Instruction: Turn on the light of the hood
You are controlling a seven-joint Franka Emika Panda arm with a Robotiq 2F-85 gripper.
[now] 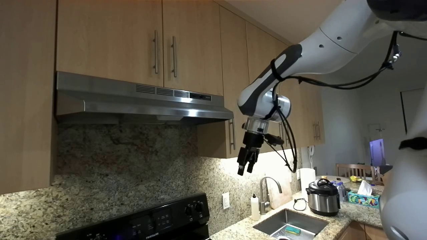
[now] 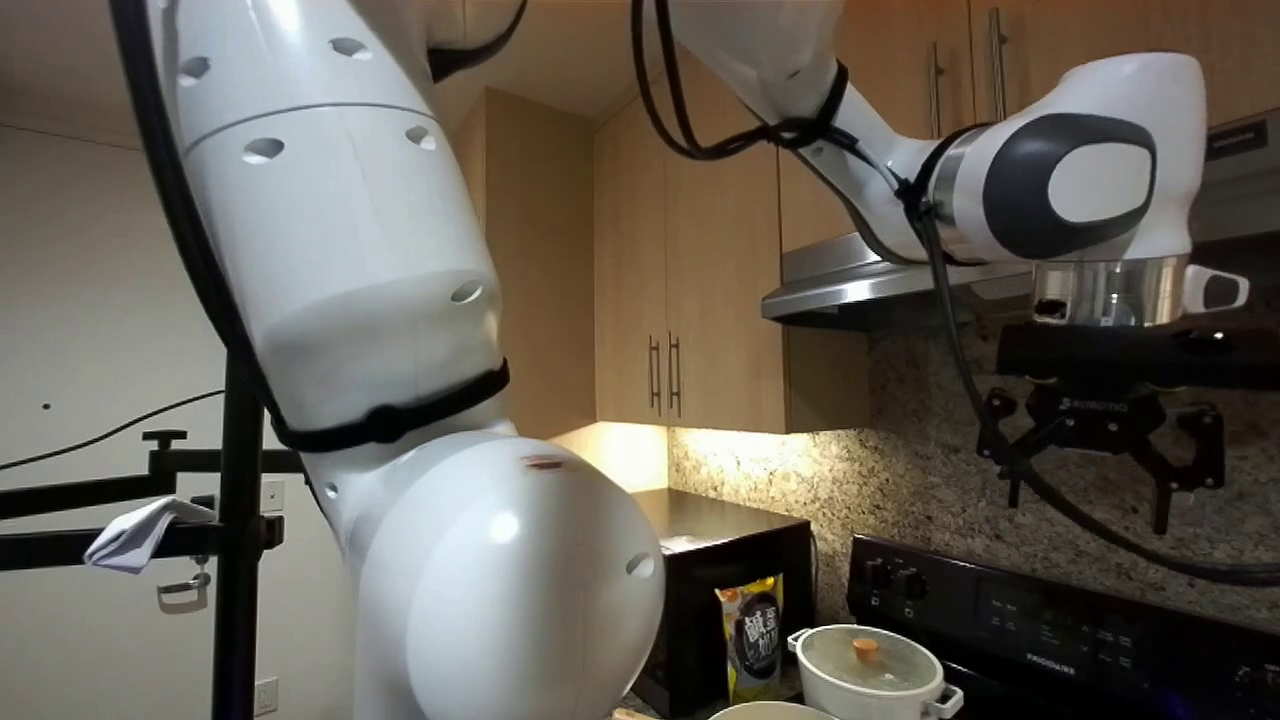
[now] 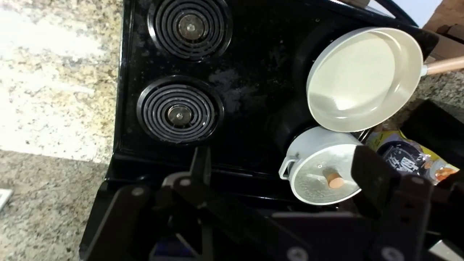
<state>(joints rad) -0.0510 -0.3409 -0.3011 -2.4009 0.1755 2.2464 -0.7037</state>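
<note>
The steel range hood [image 1: 143,103] is mounted under wooden cabinets; part of it also shows in an exterior view [image 2: 870,285], behind the arm. Its dark control panel [image 1: 200,96] is at the right end of the front face, beside the vent slots. It also shows in an exterior view [image 2: 1237,140], near the right edge. Single switches are too small to make out. The wall under the hood looks dark. My gripper [image 1: 245,170] points down, lower than the hood and apart from it. Its fingers are spread with nothing between them [image 2: 1088,505]. In the wrist view, the gripper [image 3: 284,156] is above the stove.
A black stove [image 3: 253,90] holds a cream pan [image 3: 362,76] and a white lidded pot [image 3: 319,181]. Cabinet handles [image 1: 174,56] stick out above the hood. Loose cables [image 1: 290,140] hang by the wrist. A sink [image 1: 290,220] and faucet [image 1: 263,196] stand beside the stove.
</note>
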